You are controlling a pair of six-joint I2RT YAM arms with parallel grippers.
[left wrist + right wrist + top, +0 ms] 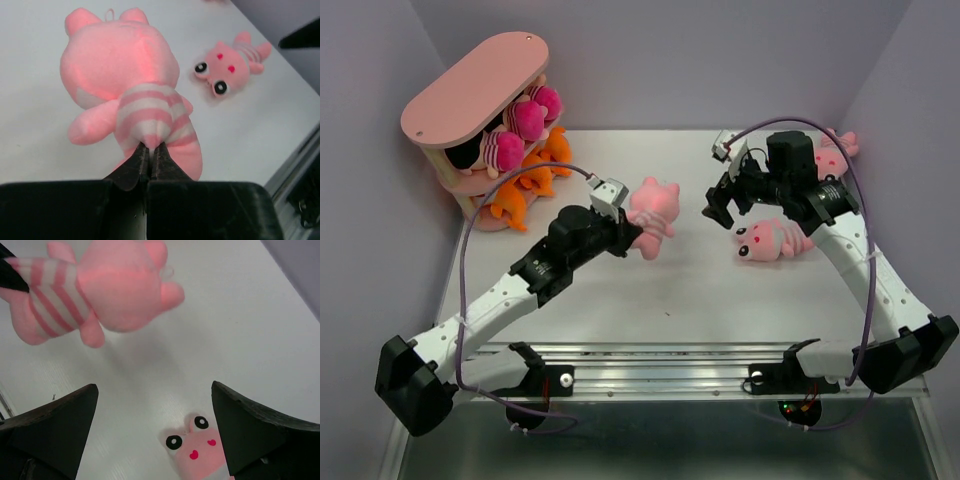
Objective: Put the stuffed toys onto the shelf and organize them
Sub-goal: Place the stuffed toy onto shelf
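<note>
The left claw [149, 152] pinches the pink toy [125, 65] ahead of it, likely for carrying; the right claw [154, 390] gapes wide, empty.

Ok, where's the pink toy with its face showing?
The pink toy lies on the table right of middle in the top view, beside the right arm, near the open right fingers.

Pale lilac walls [720, 60] on three sides; white table [700, 290]; soft even light
</note>
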